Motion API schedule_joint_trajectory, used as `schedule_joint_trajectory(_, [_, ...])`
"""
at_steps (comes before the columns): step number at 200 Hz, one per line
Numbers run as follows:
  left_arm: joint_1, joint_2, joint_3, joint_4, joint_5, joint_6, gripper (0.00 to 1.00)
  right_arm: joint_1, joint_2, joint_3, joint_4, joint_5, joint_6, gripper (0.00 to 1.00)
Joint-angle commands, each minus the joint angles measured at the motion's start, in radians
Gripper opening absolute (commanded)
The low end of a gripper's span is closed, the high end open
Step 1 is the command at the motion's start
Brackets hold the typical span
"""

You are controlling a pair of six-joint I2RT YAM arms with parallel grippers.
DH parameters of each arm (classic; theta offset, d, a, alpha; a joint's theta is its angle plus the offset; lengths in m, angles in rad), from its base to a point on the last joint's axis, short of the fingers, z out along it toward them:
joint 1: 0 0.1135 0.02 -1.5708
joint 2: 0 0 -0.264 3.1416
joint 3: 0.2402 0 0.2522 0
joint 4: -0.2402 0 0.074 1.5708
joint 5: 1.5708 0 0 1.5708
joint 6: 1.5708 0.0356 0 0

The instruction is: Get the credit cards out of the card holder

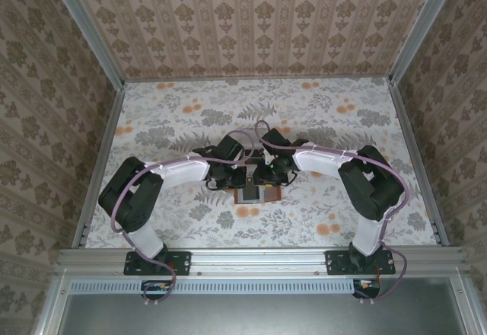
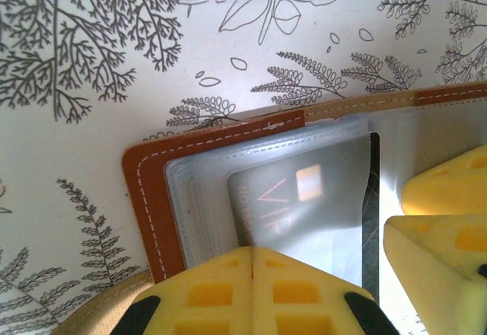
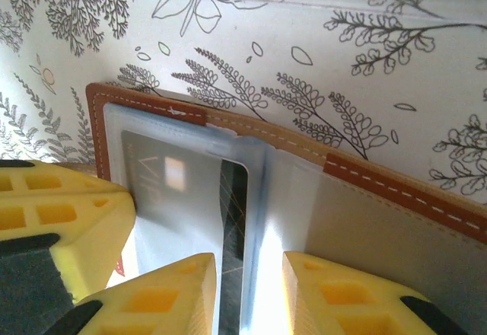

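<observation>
card holder [image 2: 146,198] lying open, credit card [image 2: 297,213] pocketed

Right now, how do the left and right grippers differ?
The left gripper has its fingers shut together; the right gripper has them apart. The left gripper sits over the grey card; the right gripper straddles the edge of the clear sleeve by the dark card. Both have yellow fingers and hang low over the open wallet.

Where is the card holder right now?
In the top view the card holder lies open at the near middle of the table, below both wrists. The shut left gripper is over its left pocket, and the right gripper is alongside.
</observation>
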Motion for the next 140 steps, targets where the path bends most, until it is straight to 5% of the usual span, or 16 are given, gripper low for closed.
schedule_joint_trajectory(1, [-0.005, -0.027, 0.006, -0.067, -0.034, 0.011, 0.01, -0.004, -0.047, -0.001, -0.037, 0.015, -0.009, 0.31])
schedule_joint_trajectory(140, [-0.013, -0.031, 0.02, -0.052, 0.001, 0.009, 0.01, -0.02, -0.002, -0.061, 0.126, -0.146, 0.049, 0.26])
